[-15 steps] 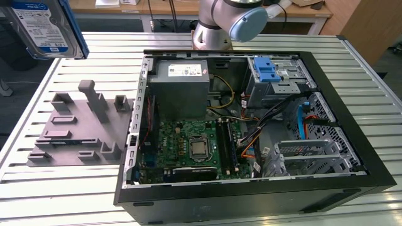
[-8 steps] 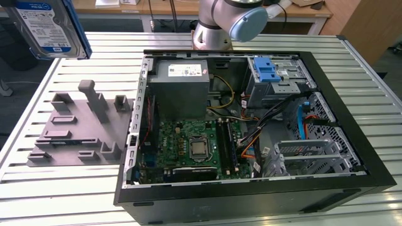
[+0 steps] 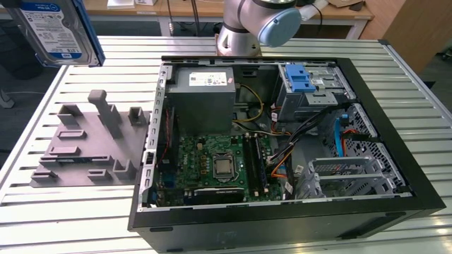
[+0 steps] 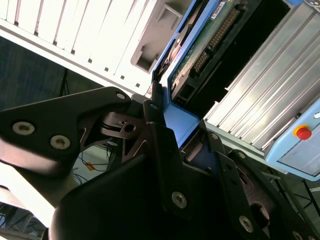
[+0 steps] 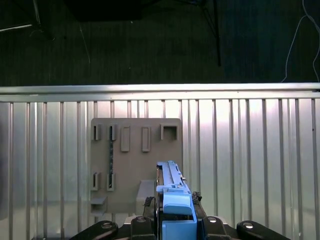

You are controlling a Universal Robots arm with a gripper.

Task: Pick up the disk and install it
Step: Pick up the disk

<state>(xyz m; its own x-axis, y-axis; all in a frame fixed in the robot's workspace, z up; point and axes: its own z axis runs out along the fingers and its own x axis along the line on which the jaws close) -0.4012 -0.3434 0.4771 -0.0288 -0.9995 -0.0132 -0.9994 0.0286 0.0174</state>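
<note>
The disk, silver with a white-and-blue label and a blue carrier bracket, hangs high over the table at the exterior view's top left, standing on edge. In the second wrist view my gripper is shut on the disk's blue bracket, with a black finger on either side and the green circuit board facing the camera. In the first wrist view the disk's blue edge sticks out from the gripper, above the grey fixture.
An open computer case lies on the slatted metal table, holding a grey power supply, a motherboard and a blue-latched drive cage. A grey slotted fixture lies beside the case. The arm's base stands behind it.
</note>
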